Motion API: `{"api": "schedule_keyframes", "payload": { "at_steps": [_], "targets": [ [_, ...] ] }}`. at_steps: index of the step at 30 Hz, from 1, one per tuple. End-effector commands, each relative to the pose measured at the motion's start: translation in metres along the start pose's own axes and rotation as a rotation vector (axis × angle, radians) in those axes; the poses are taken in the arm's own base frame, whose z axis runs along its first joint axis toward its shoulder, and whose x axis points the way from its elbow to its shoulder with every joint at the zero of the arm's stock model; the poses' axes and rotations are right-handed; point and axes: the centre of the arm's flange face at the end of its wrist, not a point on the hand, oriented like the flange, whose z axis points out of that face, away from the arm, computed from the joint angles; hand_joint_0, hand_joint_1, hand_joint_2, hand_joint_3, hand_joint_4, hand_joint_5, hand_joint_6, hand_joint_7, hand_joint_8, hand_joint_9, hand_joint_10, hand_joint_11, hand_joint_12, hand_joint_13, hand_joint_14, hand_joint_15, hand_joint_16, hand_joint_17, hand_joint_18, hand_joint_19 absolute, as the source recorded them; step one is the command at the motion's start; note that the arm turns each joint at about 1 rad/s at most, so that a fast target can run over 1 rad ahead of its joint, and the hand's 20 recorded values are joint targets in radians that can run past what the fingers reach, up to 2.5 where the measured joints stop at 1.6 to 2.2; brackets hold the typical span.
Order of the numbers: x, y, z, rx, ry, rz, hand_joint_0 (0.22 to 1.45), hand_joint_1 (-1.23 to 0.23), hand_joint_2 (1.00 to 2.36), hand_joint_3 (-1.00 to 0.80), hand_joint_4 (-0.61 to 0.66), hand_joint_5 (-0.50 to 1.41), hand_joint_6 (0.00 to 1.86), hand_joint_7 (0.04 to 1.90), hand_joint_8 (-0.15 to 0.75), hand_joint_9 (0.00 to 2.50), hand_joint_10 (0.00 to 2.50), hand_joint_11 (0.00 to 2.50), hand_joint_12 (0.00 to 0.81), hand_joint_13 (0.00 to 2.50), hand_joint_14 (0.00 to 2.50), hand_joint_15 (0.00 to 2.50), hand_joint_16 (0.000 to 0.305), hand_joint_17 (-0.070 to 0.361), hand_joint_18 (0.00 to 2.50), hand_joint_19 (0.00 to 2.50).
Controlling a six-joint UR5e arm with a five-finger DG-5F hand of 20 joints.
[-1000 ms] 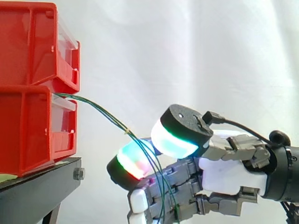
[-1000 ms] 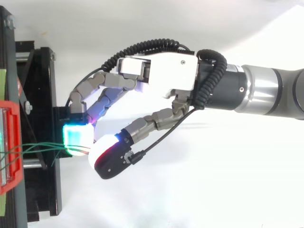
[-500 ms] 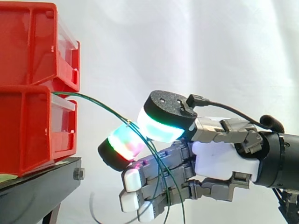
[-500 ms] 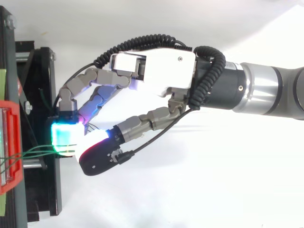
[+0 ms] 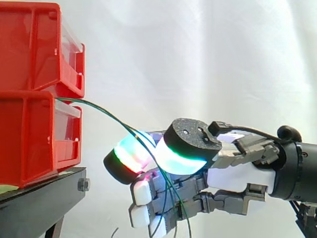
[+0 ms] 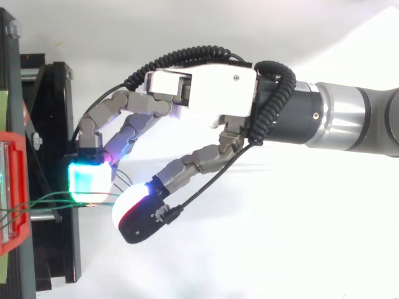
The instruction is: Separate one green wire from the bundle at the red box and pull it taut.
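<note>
Two red bins (image 5: 29, 139) are stacked on the black stand (image 5: 44, 198) at the left. A bundle of thin green wires (image 5: 99, 109) leaves the gap between the bins and arcs down to my hand (image 5: 237, 173). The wires run over a glowing finger pad (image 5: 126, 156) and under the thumb pad (image 5: 185, 151), then hang down past the lower curled fingers. From above, the green wires (image 6: 43, 200) reach from the red bin (image 6: 14, 187) to where the two pads meet on my hand (image 6: 206, 93). The fingers are curled, with the wires lying between the thumb and finger pad.
The black stand (image 6: 53, 112) sits just left of the fingertips, close to the finger pad. A white curtain lies behind, and there is free room to the right of the bins.
The thumb pad has dropped down beside the finger pad, over the wires. The palm and arm have hardly moved since half a second ago; before that the hand moved towards the bins.
</note>
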Motion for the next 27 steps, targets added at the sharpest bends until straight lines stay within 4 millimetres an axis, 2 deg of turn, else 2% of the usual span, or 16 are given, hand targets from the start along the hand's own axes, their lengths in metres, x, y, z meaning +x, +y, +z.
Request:
{"api": "schedule_keyframes", "payload": {
  "at_steps": [1,6,10,16,22,27],
  "targets": [
    [-0.0007,0.0001,-0.0001,0.004,0.000,0.001,0.73,-0.96,1.00,-0.50,0.07,-0.17,0.91,0.95,0.263,0.94,0.02,0.59,0.334,0.89,0.02,0.50,0.052,0.116,0.78,0.57],
    [-0.0007,-0.0008,-0.0011,0.013,0.002,0.001,0.66,-0.92,1.00,-0.50,0.10,-0.15,0.91,0.99,0.269,0.99,0.02,0.60,0.337,0.92,0.02,0.52,0.051,0.114,0.79,0.60],
    [0.0006,-0.0013,-0.0015,0.015,0.004,0.001,0.60,-0.76,1.00,-0.50,0.12,-0.12,0.88,1.09,0.274,1.07,0.02,0.58,0.345,0.96,0.02,0.53,0.051,0.114,0.82,0.64],
    [0.0005,-0.0006,-0.0010,0.013,0.004,0.001,0.60,-0.73,1.01,-0.41,0.10,-0.11,0.88,1.10,0.279,1.09,0.02,0.58,0.352,0.98,0.02,0.55,0.051,0.115,0.83,0.65],
    [-0.0006,0.0005,-0.0001,0.010,0.003,0.001,0.66,-0.92,1.01,-0.43,0.06,-0.14,0.89,1.08,0.271,1.03,0.02,0.60,0.345,0.95,0.02,0.53,0.052,0.116,0.82,0.62],
    [-0.0031,0.0044,0.0030,0.003,0.000,0.002,0.69,-1.01,1.00,-0.50,0.11,-0.15,0.90,1.03,0.262,1.01,0.02,0.62,0.337,0.92,0.02,0.53,0.052,0.117,0.81,0.59]
  ]
}}
